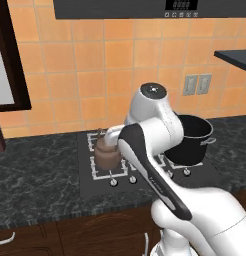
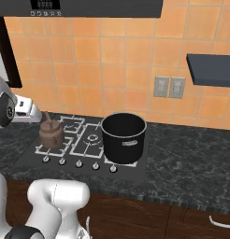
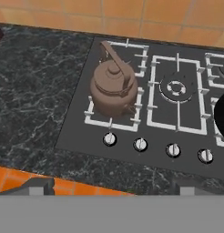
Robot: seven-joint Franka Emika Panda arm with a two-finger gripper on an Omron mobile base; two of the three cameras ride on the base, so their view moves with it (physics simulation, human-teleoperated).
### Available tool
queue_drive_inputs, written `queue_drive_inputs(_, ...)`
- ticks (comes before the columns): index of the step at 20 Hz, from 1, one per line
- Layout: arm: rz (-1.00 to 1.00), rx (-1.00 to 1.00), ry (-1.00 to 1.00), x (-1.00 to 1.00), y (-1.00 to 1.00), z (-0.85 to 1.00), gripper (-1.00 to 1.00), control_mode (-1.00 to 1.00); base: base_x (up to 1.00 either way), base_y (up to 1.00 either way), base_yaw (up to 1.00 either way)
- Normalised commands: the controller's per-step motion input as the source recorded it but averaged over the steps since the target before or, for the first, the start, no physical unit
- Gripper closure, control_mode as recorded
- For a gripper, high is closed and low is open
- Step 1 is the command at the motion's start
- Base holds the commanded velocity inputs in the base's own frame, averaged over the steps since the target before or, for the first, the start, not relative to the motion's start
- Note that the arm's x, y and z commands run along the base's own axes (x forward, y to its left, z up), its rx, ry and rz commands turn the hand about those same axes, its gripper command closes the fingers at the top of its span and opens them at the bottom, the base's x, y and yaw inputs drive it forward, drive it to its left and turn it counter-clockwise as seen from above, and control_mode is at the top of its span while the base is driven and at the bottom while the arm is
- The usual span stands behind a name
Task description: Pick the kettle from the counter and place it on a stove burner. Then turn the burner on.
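The brown kettle [image 3: 113, 88] stands upright on the front-left stove burner [image 3: 92, 119], a square silver grate in the black cooktop. It also shows in the base views, kettle [image 1: 107, 154] and kettle [image 2: 51, 133]. My gripper [image 3: 113, 185] hovers above and in front of the kettle, apart from it, open, with nothing between its fingertips [image 3: 39, 184]. The counter [image 3: 36, 91] of dark marbled stone surrounds the cooktop.
A large black pot [image 2: 123, 135] sits on the right-hand burners, pot [image 1: 192, 137]. Several round knobs [image 3: 140, 144] line the cooktop's front edge; the leftmost knob [image 3: 109, 139] lies just before the kettle's grate. A ringed centre burner [image 3: 176, 88] is bare. An orange tiled wall stands behind.
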Motion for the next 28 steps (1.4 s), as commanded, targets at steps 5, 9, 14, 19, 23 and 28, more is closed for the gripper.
queue_drive_inputs(5, -0.12, 0.0, 0.0, -0.05, 0.0, -0.31, -1.0, -1.0, 0.0, 0.0, 0.0)
queue_drive_inputs(9, -0.19, 0.0, 0.05, 0.0, 0.0, -0.61, -1.0, -1.0, 0.0, 0.0, 0.0)
queue_drive_inputs(14, -0.13, 0.0, 0.0, 0.04, 0.0, -0.27, -1.0, -1.0, 0.0, 0.0, 0.0)
queue_drive_inputs(19, -0.01, 0.0, 0.11, 0.01, 0.0, -0.46, -1.0, -1.0, 0.0, 0.0, 0.0)
queue_drive_inputs(23, 0.0, 0.0, 0.19, 0.04, 0.0, -0.4, -1.0, -1.0, 0.0, 0.0, 0.0)
queue_drive_inputs(28, 0.0, 0.0, 0.09, 0.01, -0.02, -0.33, -1.0, -1.0, 0.0, 0.0, 0.0)
